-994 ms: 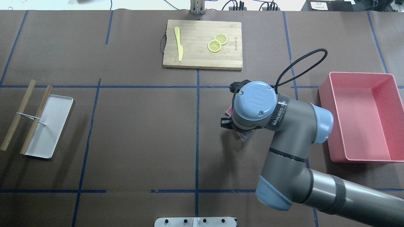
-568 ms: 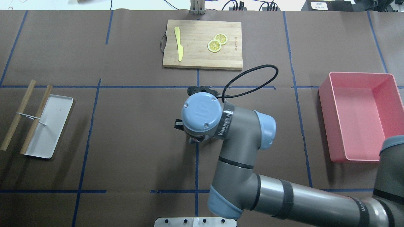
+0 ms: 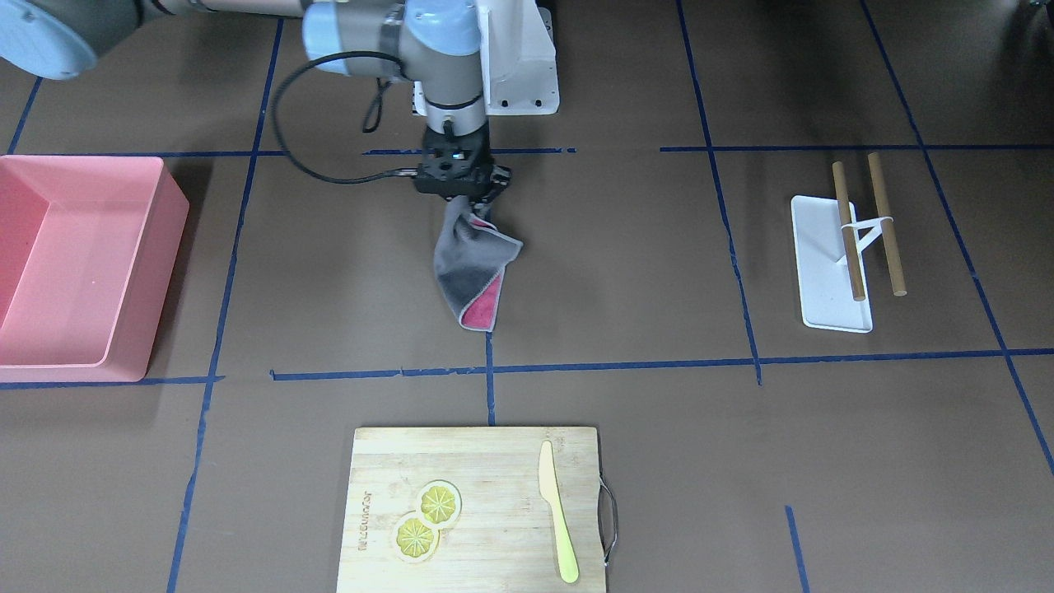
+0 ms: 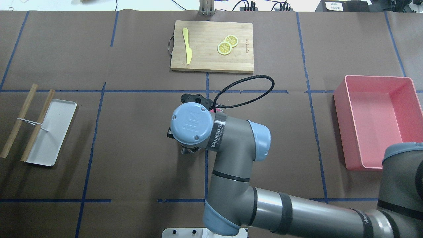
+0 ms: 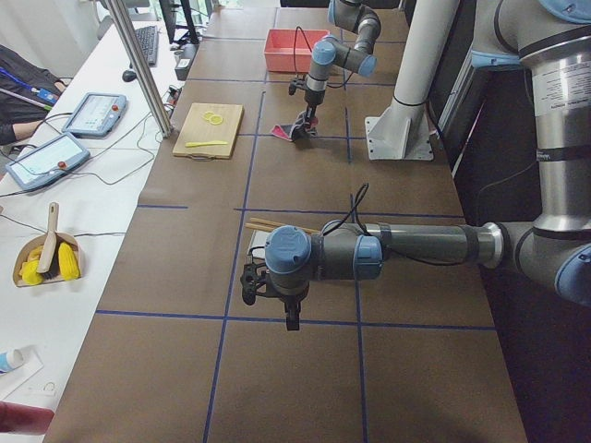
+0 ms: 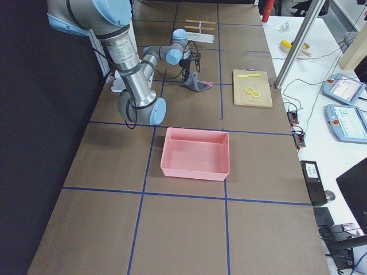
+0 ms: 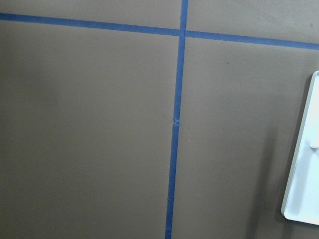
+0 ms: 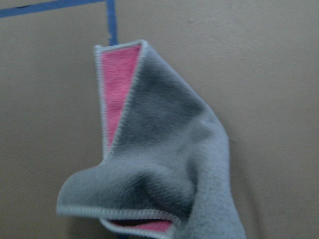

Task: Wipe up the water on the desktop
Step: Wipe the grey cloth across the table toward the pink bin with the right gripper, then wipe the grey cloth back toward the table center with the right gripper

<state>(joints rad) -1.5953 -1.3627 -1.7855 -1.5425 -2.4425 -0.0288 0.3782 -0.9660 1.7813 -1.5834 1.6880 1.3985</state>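
Nearest the robot's base, the right arm reaches out over the desktop (image 4: 138, 165), a flat, matte dark-brown sheet that fills the whole table and is ruled into rectangles by thin blue tape. The right gripper (image 3: 461, 198) points straight down near the middle of it, fingers clamped on the top corner of a cloth (image 3: 469, 263). The cloth is a soft, fleecy square, grey on one face and pink on the other, with a stitched pale edge. It hangs in loose folds, and its lower end reaches the surface beside a tape crossing; whether it presses down cannot be told. A black cable (image 4: 248, 79) loops out from the wrist. On the robot's left a white, round-cornered tray (image 4: 57, 125) lies flat, with two wooden rods (image 4: 18, 122) bound by a pale band across its outer edge. The left gripper (image 5: 292, 323) hovers over bare desktop beside this tray; whether its fingers are apart or together cannot be told. On the right stands a deep pink plastic bin (image 4: 342, 125). Farthest off, beyond the cloth, lies a light bamboo cutting board (image 4: 211, 56) bearing a yellow knife (image 4: 187, 46) and two lemon slices (image 4: 224, 48).
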